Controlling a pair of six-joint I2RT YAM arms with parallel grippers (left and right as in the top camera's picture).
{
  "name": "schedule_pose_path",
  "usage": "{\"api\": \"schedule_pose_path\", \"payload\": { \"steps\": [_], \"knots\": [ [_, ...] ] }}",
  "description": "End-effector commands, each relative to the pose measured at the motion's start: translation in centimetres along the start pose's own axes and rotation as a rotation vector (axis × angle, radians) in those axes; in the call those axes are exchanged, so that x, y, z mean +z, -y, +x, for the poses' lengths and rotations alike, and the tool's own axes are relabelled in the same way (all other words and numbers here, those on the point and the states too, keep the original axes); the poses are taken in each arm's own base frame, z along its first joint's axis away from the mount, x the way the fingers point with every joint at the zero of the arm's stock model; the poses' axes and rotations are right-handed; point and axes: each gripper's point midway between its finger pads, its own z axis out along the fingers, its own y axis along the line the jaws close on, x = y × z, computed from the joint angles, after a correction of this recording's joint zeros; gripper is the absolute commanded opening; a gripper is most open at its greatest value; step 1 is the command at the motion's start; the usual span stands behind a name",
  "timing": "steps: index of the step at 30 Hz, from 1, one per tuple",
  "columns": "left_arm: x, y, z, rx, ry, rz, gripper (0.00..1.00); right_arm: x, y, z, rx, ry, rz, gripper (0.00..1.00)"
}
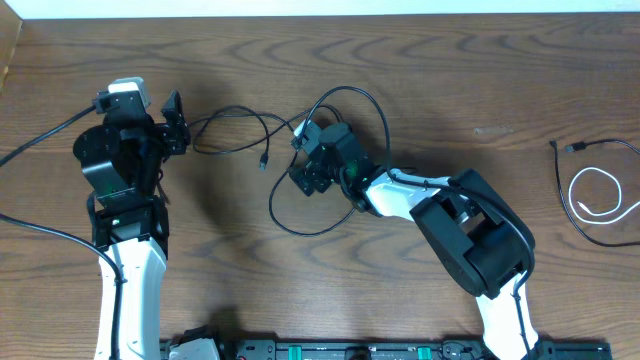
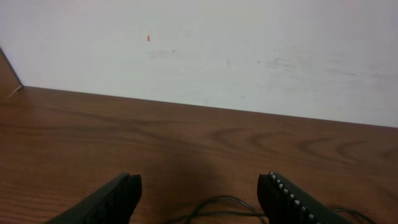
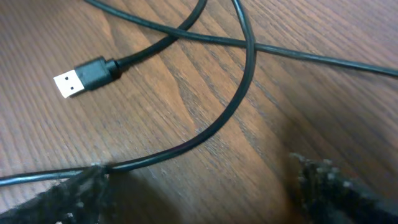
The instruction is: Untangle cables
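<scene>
Left tool (image 1: 174,122) sits at the left end of the black cables (image 1: 240,128) seen from overhead, and the right tool (image 1: 305,160) is over their looped middle. A white cable (image 1: 598,195) lies well off to its right on the tabletop (image 1: 420,60).

Left wrist: fingers (image 2: 115,198) spread, a black cable (image 2: 217,202) low between them.

Right wrist: fingers (image 3: 68,198) spread, one cable (image 3: 239,106) touching one finger, a plug (image 3: 81,78) ahead.
</scene>
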Motion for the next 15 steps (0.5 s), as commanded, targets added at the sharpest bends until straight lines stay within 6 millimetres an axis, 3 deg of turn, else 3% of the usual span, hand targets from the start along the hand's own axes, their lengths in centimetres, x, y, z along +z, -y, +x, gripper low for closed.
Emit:
{"api": "schedule_pose_path", "payload": {
  "steps": [1, 2, 4, 5, 8, 11, 15],
  "knots": [
    [-0.17, 0.10, -0.58, 0.003, 0.015, -0.001, 0.65, 0.49, 0.16, 0.20, 0.052, -0.007, 0.020, 0.83],
    [-0.17, 0.10, -0.58, 0.003, 0.015, -0.001, 0.65, 0.48, 0.52, 0.24, 0.083, -0.008, 0.041, 0.72],
    [-0.17, 0.10, -0.58, 0.003, 0.015, -0.001, 0.65, 0.46, 0.79, 0.28, 0.110, -0.009, 0.056, 0.39],
    [-0.17, 0.10, -0.58, 0.003, 0.015, -0.001, 0.65, 0.46, 0.79, 0.30, 0.110, -0.009, 0.056, 0.33],
    [-0.17, 0.10, -0.58, 0.003, 0.015, -0.001, 0.65, 0.49, 0.58, 0.27, 0.107, -0.009, 0.052, 0.22],
    [-0.17, 0.10, -0.58, 0.003, 0.015, -0.001, 0.65, 0.51, 0.35, 0.29, 0.105, -0.011, 0.049, 0.02],
    [-0.17, 0.10, -0.58, 0.003, 0.015, -0.001, 0.65, 0.51, 0.31, 0.38, 0.148, -0.014, 0.049, 0.01]
  ]
}}
